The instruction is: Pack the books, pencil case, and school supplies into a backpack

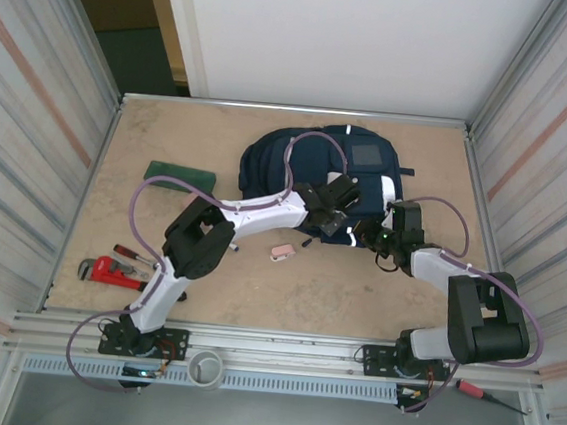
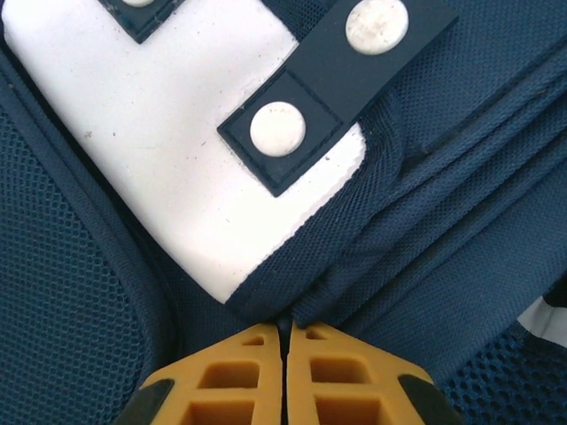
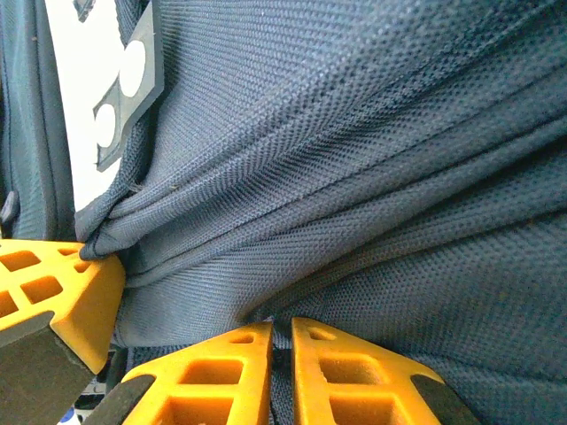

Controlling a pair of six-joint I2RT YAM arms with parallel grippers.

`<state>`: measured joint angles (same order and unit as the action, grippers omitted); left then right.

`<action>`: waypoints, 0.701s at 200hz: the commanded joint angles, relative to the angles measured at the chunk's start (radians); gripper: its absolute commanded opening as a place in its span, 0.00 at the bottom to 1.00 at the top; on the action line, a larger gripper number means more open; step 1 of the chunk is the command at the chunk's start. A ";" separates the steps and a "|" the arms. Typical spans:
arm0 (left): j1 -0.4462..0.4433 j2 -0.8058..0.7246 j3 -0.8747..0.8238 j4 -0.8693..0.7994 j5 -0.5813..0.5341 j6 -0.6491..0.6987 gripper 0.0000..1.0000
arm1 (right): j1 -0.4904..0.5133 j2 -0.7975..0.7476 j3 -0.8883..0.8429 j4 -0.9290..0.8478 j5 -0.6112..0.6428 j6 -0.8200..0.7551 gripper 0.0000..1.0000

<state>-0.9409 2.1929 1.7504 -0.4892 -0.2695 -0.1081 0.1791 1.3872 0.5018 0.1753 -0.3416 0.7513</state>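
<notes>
- Your backpack [image 3: 354,133] is matt navy woven cloth with a coarse weave; side panels are open mesh.
- Its white patch [image 2: 151,133] looks smooth, like leatherette, faintly speckled.
- The fingers [image 2: 235,381] of your left gripper [image 2: 285,341] are matt yellow moulded plastic.
- Your table [image 1: 336,298] looks like matt, speckled pressed wood.

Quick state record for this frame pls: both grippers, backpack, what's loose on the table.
left gripper: fingers shut, tips on backpack fabric just below a white patch; hold unclear
right gripper: fingers shut on a fold of backpack fabric, cloth pulled into creases
backpack: far centre of table
eraser: on table beside backpack's near edge, unpacked
green pencil case: left of backpack, unpacked
wrench: near left of table
</notes>
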 commanded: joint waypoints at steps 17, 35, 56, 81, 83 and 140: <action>0.024 -0.090 -0.064 0.038 -0.011 -0.012 0.00 | 0.013 0.030 0.011 -0.059 0.006 -0.008 0.13; 0.029 -0.162 -0.134 0.094 -0.030 -0.023 0.00 | 0.011 0.036 0.012 -0.081 0.028 0.002 0.13; 0.036 -0.235 -0.245 0.201 -0.048 -0.002 0.00 | 0.005 0.039 0.009 -0.083 0.041 0.007 0.13; 0.052 -0.243 -0.270 0.182 -0.117 0.011 0.00 | -0.006 0.044 0.009 -0.086 0.041 0.011 0.13; 0.052 -0.243 -0.272 0.180 -0.121 0.011 0.00 | -0.006 0.045 0.010 -0.086 0.042 0.009 0.13; 0.082 -0.308 -0.361 0.225 -0.126 -0.007 0.00 | -0.048 0.006 0.027 -0.106 -0.021 -0.017 0.16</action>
<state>-0.8917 1.9789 1.4242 -0.2810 -0.3386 -0.1078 0.1612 1.4063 0.5163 0.1596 -0.3676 0.7513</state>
